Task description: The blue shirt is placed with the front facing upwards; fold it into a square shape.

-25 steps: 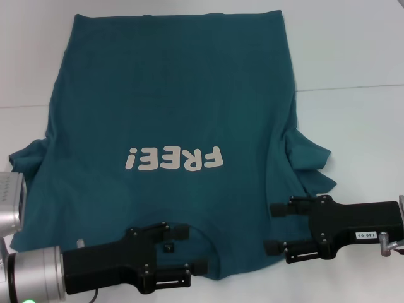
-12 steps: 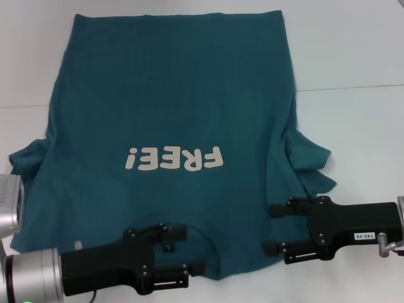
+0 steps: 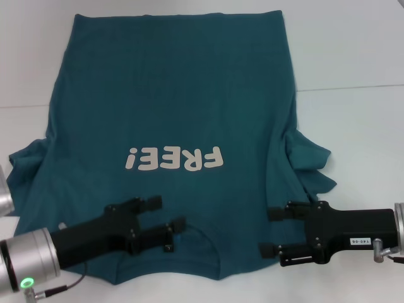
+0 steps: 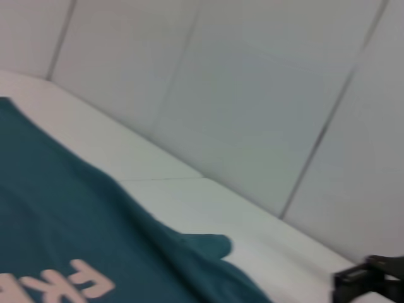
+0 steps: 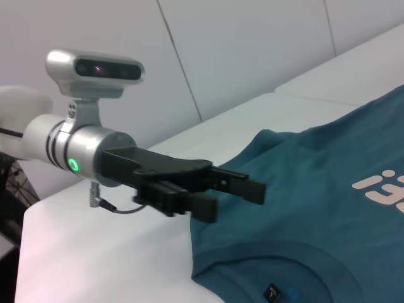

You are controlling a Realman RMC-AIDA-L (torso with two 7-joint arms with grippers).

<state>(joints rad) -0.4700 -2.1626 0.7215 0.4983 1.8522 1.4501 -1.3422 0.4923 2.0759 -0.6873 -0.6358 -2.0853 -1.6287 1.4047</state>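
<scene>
Your shirt [image 3: 170, 113] lies flat, lettering up, filling the frame's centre, collar at the bottom. Your left gripper [image 3: 165, 214] hovers wide open and empty over the collar; your right gripper [image 3: 270, 232] likewise at the lower-right shoulder edge.

a white table [image 3: 353, 57] with a seam, pale panelled wall [image 4: 252, 95] behind.

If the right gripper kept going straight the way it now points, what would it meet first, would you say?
Probably the blue shirt: the right gripper points toward its near right shoulder edge, jaws open. Its height above the cloth is unclear.
</scene>
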